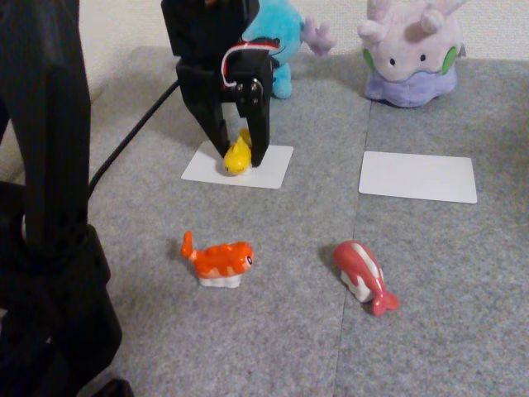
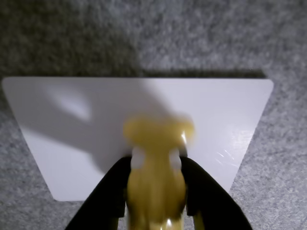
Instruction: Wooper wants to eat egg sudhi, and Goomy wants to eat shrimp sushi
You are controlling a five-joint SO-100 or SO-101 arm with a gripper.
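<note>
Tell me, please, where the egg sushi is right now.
In the fixed view the egg sushi sits between the fingers of the gripper over the left white card, just in front of Wooper.

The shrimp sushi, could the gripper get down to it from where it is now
Probably yes, once it lets go. The gripper is shut on the egg sushi over the white card. The shrimp sushi sits on open mat nearer the camera, with nothing between.

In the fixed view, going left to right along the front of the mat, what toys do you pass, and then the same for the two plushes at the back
Front: shrimp sushi → red-and-white striped toy. Back: Wooper → Goomy.
</note>
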